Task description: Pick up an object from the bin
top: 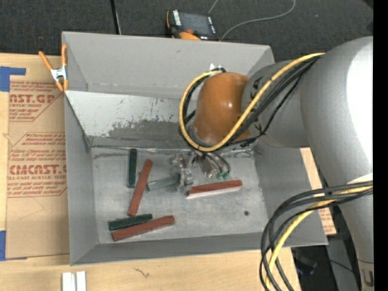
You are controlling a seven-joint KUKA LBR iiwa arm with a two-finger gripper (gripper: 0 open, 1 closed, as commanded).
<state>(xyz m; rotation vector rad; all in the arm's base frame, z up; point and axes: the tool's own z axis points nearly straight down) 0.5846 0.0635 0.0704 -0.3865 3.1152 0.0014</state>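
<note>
Step in hand, by my judgement: approach, with no grasp yet made. My gripper (197, 167) stood low over the floor of the bin (176, 59), right of centre, beneath my orange wrist cover (221, 105). Whether it was released or clenched I cannot tell; nothing was seen held. The likeliest target was the red bar (213, 188), long, flat and slim, lying left to right just on the gripper's near side. A short dark green bar (159, 184) lay just to the left. Other red and green bars lay well apart, further left. The next move called for centring over the red bar, across its narrow width, then closing.
</note>
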